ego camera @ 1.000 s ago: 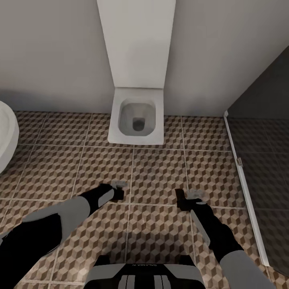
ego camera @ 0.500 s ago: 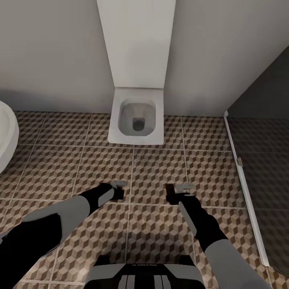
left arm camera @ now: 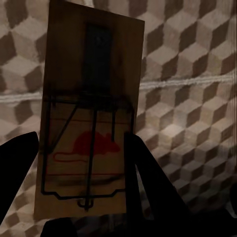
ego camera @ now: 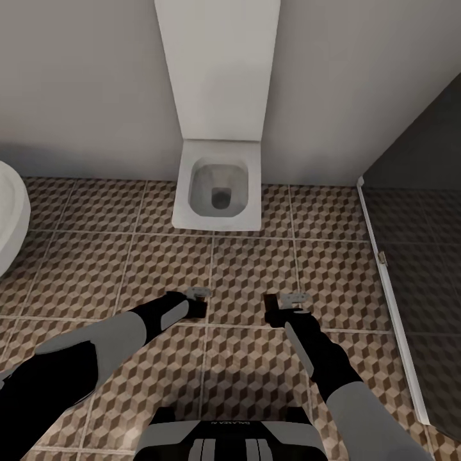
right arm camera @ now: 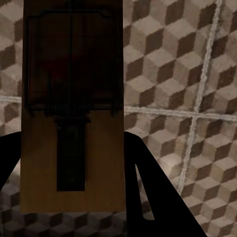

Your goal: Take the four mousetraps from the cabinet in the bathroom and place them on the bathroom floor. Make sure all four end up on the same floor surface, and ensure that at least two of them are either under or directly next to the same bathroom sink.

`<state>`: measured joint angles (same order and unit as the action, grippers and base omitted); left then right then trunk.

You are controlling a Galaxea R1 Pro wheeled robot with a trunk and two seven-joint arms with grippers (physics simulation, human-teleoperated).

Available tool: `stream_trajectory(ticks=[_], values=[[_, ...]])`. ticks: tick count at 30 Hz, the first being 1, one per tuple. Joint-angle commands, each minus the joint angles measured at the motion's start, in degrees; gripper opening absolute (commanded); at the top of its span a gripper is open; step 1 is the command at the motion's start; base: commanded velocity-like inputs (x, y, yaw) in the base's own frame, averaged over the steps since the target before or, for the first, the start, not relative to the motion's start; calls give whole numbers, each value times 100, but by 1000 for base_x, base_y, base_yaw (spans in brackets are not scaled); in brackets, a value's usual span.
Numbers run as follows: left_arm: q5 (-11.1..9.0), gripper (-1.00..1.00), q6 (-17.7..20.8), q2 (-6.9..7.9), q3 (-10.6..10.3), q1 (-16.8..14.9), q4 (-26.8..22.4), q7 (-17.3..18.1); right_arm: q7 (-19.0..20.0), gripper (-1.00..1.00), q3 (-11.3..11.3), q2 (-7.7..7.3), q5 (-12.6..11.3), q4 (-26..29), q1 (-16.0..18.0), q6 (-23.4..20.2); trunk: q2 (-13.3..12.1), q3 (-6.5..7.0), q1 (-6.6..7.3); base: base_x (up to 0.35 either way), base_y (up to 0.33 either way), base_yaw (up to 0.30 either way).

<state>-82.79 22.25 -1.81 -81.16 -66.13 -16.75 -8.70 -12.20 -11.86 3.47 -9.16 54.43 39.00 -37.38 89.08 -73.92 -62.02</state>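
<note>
Brown wooden mousetrap pinched in left pincer; second mousetrap pinched in right pincer, which swung inward. Both hang above the bathroom floor, release likely next.

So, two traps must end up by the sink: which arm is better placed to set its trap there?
Left. The sink sits at the robot's left, nearer the left gripper, whose jaws hold a mousetrap.

The floor has tiles with a brown, beige and grey cube pattern and pale grout. The toilet is white — the wall light grey. One mousetrap is brown wood with a red mouse print — dark wire.
</note>
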Motion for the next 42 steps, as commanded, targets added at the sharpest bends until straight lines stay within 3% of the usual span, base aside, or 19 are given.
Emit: stream_trajectory(ticks=[1,14,35,42], values=[[-53,-100,8,3,-32,-5,-29,-50,-54,-100,-12,1,-78,6,2,-15,2,-3,0,0,0,0],[-53,-100,8,5,-32,-5,-369,-61,-54,-100,-27,19,-82,6,2,-14,2,-3,0,0,0,0],[-53,-100,8,15,-32,-5,-395,-62,-54,-100,-27,16,-79,6,2,-15,2,-3,0,0,0,0],[-53,-100,8,14,-30,-5,-399,-62,-54,-100,-27,14,-77,6,2,-15,283,-128,-154,0,0,0]])
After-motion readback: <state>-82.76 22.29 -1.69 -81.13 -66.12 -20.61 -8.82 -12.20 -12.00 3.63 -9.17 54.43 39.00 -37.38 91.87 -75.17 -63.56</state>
